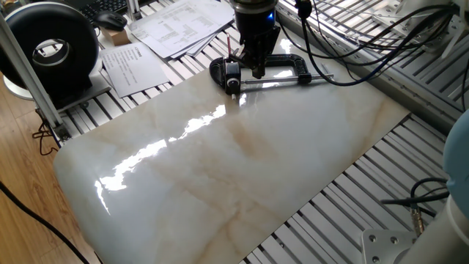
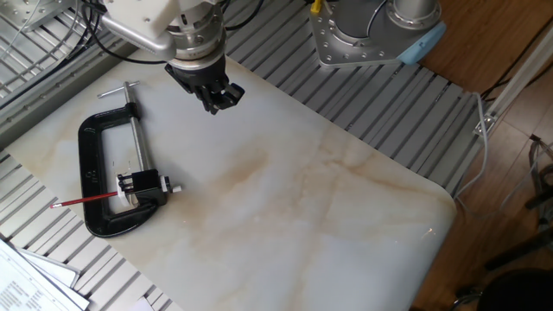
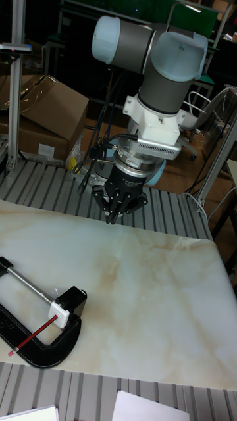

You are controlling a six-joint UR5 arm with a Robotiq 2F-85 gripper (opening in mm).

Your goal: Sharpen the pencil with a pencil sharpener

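A thin red pencil (image 2: 86,200) lies flat with its tip inside a small pencil sharpener (image 2: 143,183), which a black C-clamp (image 2: 86,164) holds on the marble slab. The tall fixed view shows the same pencil (image 3: 29,334), sharpener (image 3: 62,306) and clamp (image 3: 39,355) at the lower left. My gripper (image 2: 220,101) hangs above the slab's far edge, well apart from the clamp, its fingers drawn together and holding nothing. From the tall fixed view the gripper (image 3: 113,217) points down over the slab's back edge. In one fixed view the gripper (image 1: 256,71) overlaps the clamp (image 1: 293,62).
The marble slab (image 2: 302,216) rests on a slatted aluminium table. Paper sheets (image 1: 176,26) and a black round device (image 1: 51,48) lie beyond the clamp side. The robot base (image 2: 363,34) and cables stand at the opposite edge.
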